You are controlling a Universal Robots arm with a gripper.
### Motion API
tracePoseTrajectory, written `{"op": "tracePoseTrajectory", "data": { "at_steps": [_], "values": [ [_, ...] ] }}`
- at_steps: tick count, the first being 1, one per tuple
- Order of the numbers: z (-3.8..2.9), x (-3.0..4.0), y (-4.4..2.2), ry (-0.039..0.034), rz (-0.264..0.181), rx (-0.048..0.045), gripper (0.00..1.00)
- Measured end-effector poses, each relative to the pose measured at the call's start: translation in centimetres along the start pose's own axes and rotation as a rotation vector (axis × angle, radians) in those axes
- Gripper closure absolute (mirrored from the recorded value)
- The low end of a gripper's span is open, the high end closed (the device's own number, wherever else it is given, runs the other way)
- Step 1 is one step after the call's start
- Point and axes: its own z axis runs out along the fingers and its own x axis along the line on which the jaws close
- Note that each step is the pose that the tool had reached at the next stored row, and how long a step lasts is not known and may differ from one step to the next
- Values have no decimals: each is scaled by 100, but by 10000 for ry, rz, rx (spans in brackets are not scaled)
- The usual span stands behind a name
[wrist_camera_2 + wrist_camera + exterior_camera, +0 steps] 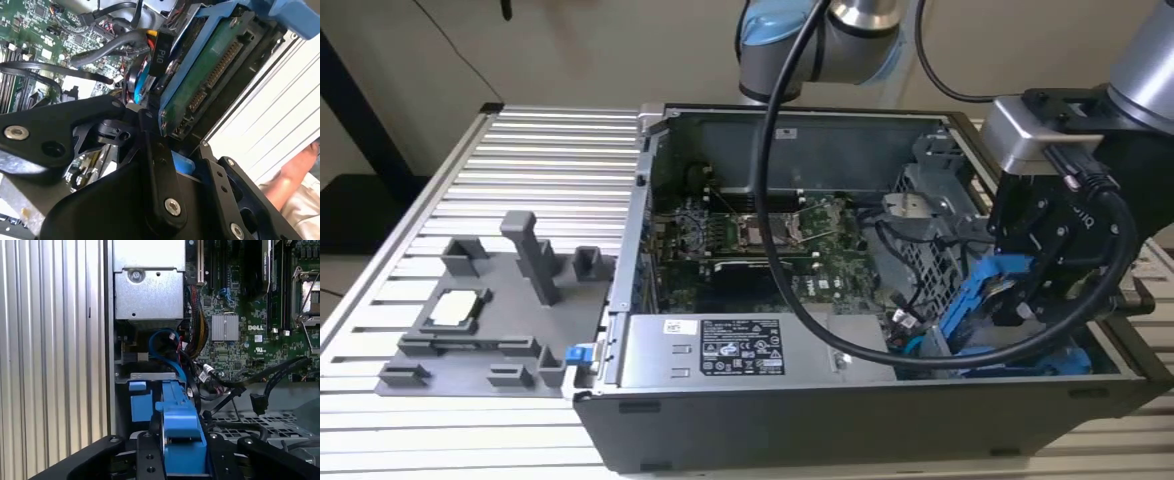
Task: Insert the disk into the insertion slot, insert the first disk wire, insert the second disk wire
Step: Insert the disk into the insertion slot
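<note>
Arm points down into the computer case (854, 425), tool (182, 465) pinching the disk (180, 425) on edge

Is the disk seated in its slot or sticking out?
Sticking out: the disk leans tilted, most of its blue carrier exposed, held in the gripper.

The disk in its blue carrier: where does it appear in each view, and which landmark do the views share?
Exterior view: the disk stands tilted inside the case, at the exterior view's right.
Second wrist view: the disk shows its green underside in its blue frame, beside black cables.
First wrist view: the disk edge-on, clamped by the gripper.
Shared landmark: the green motherboard.
</note>
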Motion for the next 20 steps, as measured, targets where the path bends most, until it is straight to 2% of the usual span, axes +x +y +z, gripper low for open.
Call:
{"op": "tracePoseTrajectory", "data": {
  "at_steps": [1,3,9,11,12,13,16,19,20],
  "values": [
    [-1,0,0,3,-1,2,60],
    [-37,-1,1,9,1,2,60],
    [-297,-7,9,20,2,2,60],
    [-350,-12,11,23,0,27,60],
    [-353,-12,12,15,0,105,60],
    [-353,-12,15,-23,-5,241,60],
    [-354,-13,25,-196,-21,772,60],
    [-354,-13,34,-400,-40,1296,60],
    [-350,-13,34,-470,-45,1350,60]
  ]
}}
